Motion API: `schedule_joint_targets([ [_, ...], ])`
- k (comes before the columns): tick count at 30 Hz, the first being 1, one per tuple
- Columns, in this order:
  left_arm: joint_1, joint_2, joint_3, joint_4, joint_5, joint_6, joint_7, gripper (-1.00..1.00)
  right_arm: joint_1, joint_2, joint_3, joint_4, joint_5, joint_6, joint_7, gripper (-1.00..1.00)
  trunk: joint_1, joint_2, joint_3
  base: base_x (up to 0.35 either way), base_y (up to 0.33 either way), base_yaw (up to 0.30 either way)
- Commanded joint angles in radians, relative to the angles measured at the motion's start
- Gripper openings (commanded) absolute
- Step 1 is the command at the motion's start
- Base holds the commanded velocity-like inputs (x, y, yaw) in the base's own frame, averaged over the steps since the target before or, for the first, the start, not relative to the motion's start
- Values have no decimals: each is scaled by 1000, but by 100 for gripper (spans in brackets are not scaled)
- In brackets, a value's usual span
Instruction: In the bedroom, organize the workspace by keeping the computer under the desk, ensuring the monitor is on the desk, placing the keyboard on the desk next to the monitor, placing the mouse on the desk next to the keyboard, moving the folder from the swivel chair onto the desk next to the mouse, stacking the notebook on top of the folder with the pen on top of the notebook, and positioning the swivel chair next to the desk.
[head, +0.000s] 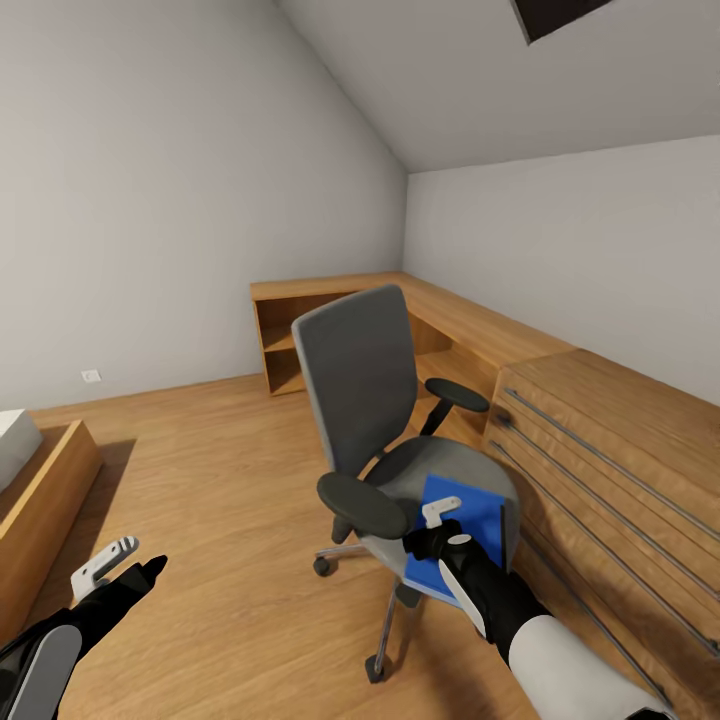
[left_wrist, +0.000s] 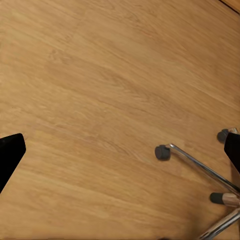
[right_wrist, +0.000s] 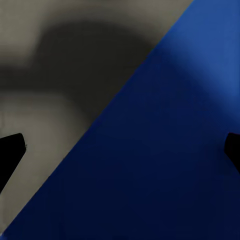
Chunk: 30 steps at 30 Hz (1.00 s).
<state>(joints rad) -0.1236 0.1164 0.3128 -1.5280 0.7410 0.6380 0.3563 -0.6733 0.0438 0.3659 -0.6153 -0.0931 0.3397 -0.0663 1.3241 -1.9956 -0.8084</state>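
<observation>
Fingers (head: 437, 513) of the right arm hung spread just over the folder (head: 482, 520), low and right of centre in the head view; the folder lay on the swivel chair (head: 362, 385) seat. At lower left, the left fingers (head: 108, 560) hovered spread above the floor (head: 220, 480).

Left wrist view: 2 dark fingertips (left_wrist: 10, 155) apart, chair base (left_wrist: 200, 167) at lower right.

Right wrist view: blue folder (right_wrist: 165, 160) across the lower right, grey seat (right_wrist: 60, 75) at upper left, fingertips (right_wrist: 10, 155) spread.

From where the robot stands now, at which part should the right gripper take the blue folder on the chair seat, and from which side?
Probably at the folder's near edge, which appears to overhang the seat front of the swivel chair. It lies flat, so jaws need an exposed edge, one finger above and one below. The right gripper hovers open just above it, so come from the robot's side.
</observation>
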Motion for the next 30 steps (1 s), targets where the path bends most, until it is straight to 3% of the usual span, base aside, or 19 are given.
schedule_joint_targets([
  [1, -1, 0, 0, -1, 11, 3, 9, 100, 0, -1, 5, 28, -18, 4, -6, 100, 0, 0, -1, -23, 0, 0],
  [17, -1, 0, 0, 2, 11, 3, 10, 100, 0, -1, 5, 28, -16, 4, -6, 100, 0, 0, -1, -4, -77, 0],
  [30, -1, 0, 0, 6, 11, 3, 9, 100, 0, -1, 5, 28, 20, 4, -6, 100, 0, 0, -1, 0, -10, 0],
])
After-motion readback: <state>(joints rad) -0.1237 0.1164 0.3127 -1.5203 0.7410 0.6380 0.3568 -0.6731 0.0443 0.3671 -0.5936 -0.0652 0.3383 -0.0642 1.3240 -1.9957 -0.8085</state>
